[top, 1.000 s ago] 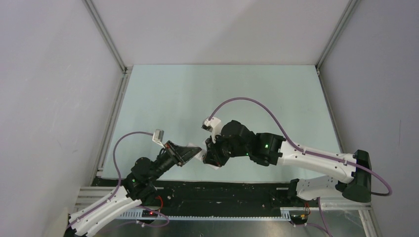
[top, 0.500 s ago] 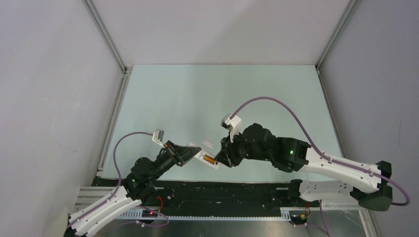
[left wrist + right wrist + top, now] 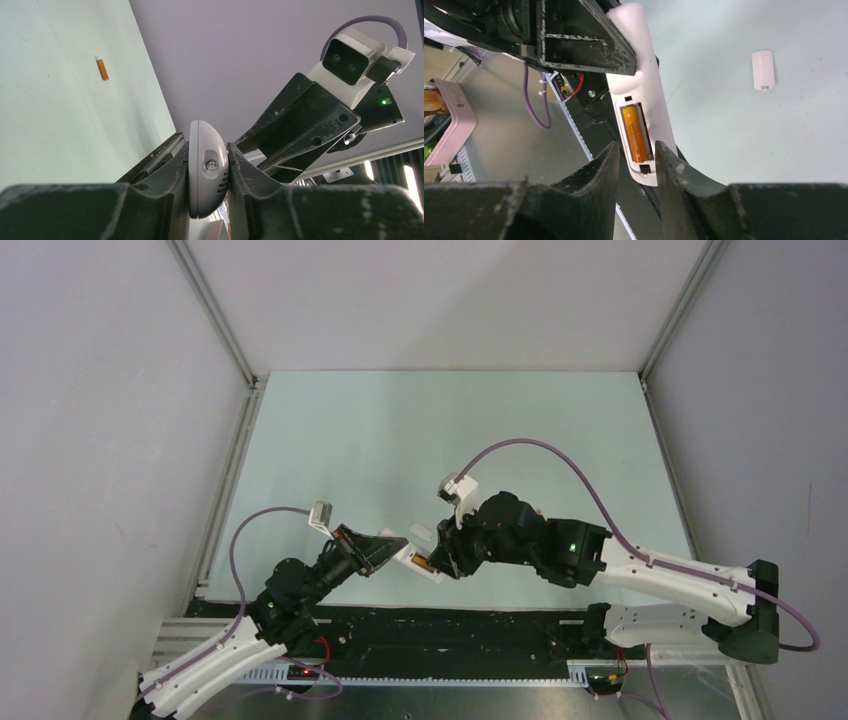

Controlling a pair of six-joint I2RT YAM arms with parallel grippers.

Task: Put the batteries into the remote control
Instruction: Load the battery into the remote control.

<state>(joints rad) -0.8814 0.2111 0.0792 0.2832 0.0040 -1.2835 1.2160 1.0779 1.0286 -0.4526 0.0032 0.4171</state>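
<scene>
Remote control [image 3: 646, 85] is clamped by its front and back faces between the fingers of the left gripper [image 3: 207, 150], with its back turned to the right wrist camera. Near the lower end of this back, the battery recess [image 3: 649, 136] is uncovered. One orange battery [image 3: 635, 132] lies inside it, along the length of the handset, on the 9 o'clock side of the recess. In the top view the remote is near the front edge of the table [image 3: 400, 440], a little left of the middle, and it points away from the left gripper toward 4 o'clock.

The right gripper [image 3: 636, 150] is just over the recess end of the remote. Its two fingers stand with only a narrow gap between them and grip nothing. Whether they touch the remote I cannot tell.

The second battery [image 3: 102, 69] lies alone on the table, at 10 o'clock in the left wrist view, well apart from the remote. The white battery cover [image 3: 763, 70] lies flat on the table, at about 2 o'clock from the recess in the right wrist view. In the top view it is near the remote, at about 1 o'clock.
</scene>
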